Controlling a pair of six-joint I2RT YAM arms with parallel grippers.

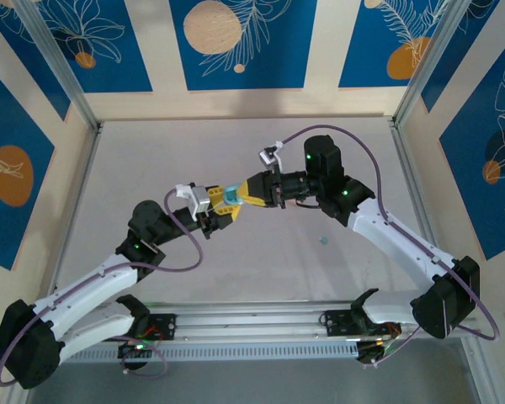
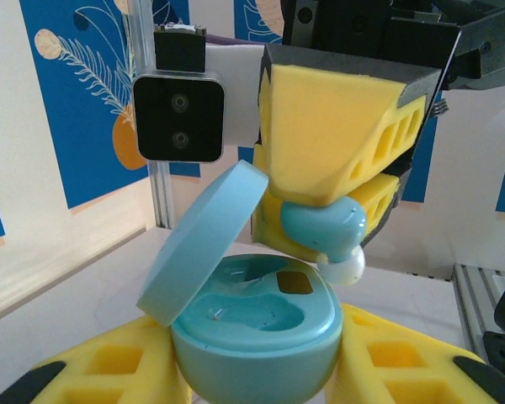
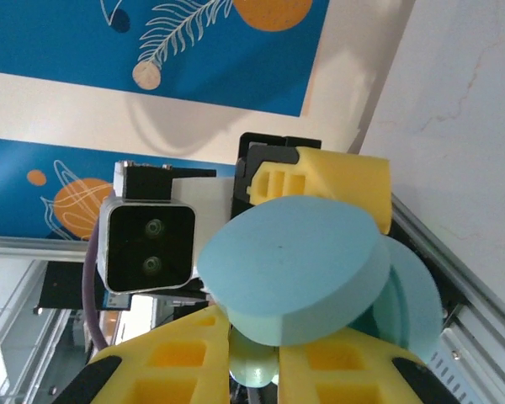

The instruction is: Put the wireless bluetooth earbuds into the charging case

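Left fingers: clenched on the base of the charging case, one yellow pad on each side of it, holding it up off the counter.
Right fingers: closed on a light blue earbud, gripping it from the side with its white tip pointing down.
Charging case: light blue and oval, lying open. Its lid stands tilted up on the left in the left wrist view. The moulded hollows inside face upward, and a small dark patch shows in the far one.
Earbud position: just over the far right rim of the case, not seated in a hollow. Whether the tip touches the rim cannot be told.
Arms: in the top view both reach inward and meet over the middle of the counter, fingers tip to tip around the case.
Right wrist view: the back of the lid faces the camera, and a pale rounded bit sits between the near yellow fingers.
Counter: a small light blue speck lies near the right arm, too small to identify.
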